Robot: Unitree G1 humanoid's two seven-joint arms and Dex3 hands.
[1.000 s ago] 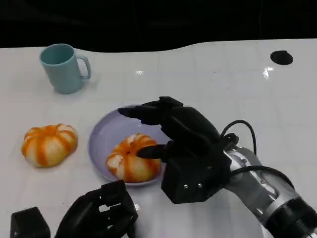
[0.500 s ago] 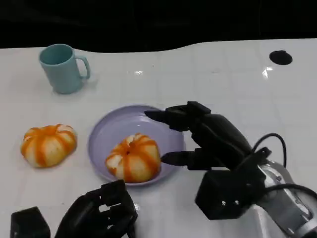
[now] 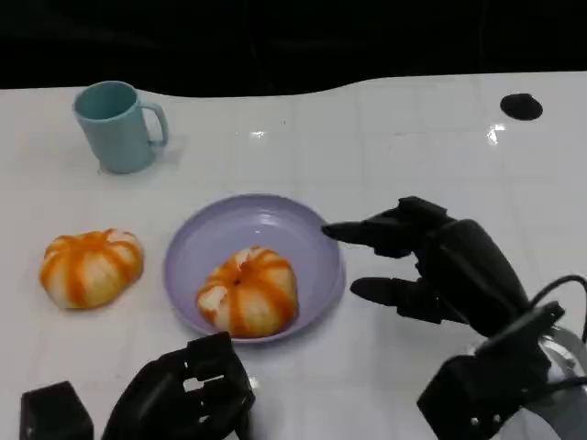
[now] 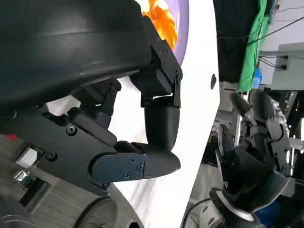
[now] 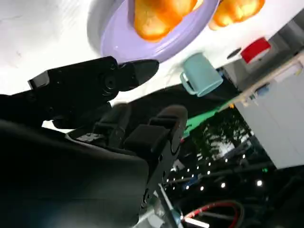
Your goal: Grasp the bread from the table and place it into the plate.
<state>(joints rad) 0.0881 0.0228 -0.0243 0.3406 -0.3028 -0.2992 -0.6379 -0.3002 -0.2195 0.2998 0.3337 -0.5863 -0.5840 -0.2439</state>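
head: bread in plate, second bread left on worktop; right robot hand spread wide, empty, right of plate | left wrist: left robot hand curled, empty | right wrist: mug beyond plate

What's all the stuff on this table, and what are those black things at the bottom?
Bread roll in plate: one, orange and white striped, in the plate's near half.
Bread roll on table: one, same colours, to the plate's left.
Plate: one, lilac, mid-table.
Mug: one, light teal, upright, far left.
Round hole: one, black, in the tabletop, far right.
Table: white.
Left hand: black, fingers curled, at the near edge, holding nothing.
Right hand: black, fingers spread, beside the plate's right rim, holding nothing.
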